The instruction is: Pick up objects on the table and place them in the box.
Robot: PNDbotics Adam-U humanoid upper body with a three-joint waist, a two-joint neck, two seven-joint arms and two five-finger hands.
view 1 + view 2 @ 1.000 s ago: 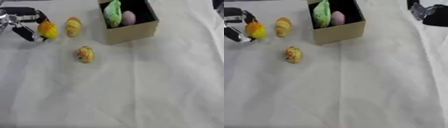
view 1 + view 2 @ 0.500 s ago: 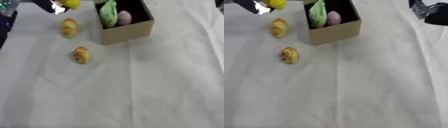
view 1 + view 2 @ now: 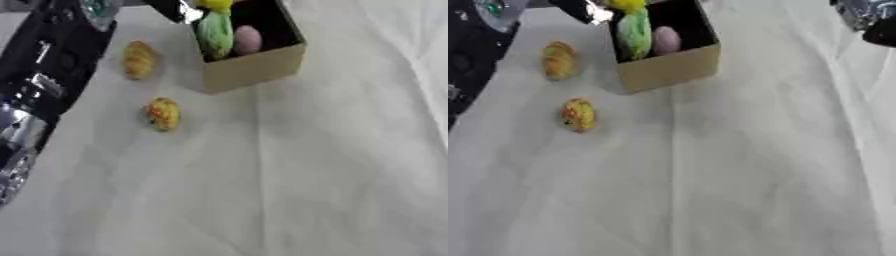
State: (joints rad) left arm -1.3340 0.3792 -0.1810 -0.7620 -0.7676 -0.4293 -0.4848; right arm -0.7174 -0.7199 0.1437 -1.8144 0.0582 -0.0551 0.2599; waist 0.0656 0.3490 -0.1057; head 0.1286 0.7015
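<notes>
At 12 o'clock the left robot hand (image 3: 175, 9) pinches a yellow object (image 3: 214, 4) over the box (image 3: 254, 67), which holds green and pink items. Two yellowish objects (image 3: 139, 60) (image 3: 164, 114) lie at 10 o'clock on the tabletop (image 3: 306, 175), broadly open toward 6. The right robot hand (image 3: 872, 20) shows at 1 o'clock; its fingers cannot be made out.

White-clothed table (image 3: 306, 175) bears box (image 3: 254, 70), two seemingly pastry-like lumps (image 3: 138, 59).

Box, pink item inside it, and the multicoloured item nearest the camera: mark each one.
box (image 3: 255, 67), left eye view, on its tan front wall.
pink item (image 3: 248, 39), left eye view, on its rounded middle, inside the box.
multicoloured item (image 3: 164, 113), left eye view, on its centre, lying on the white cloth.
</notes>
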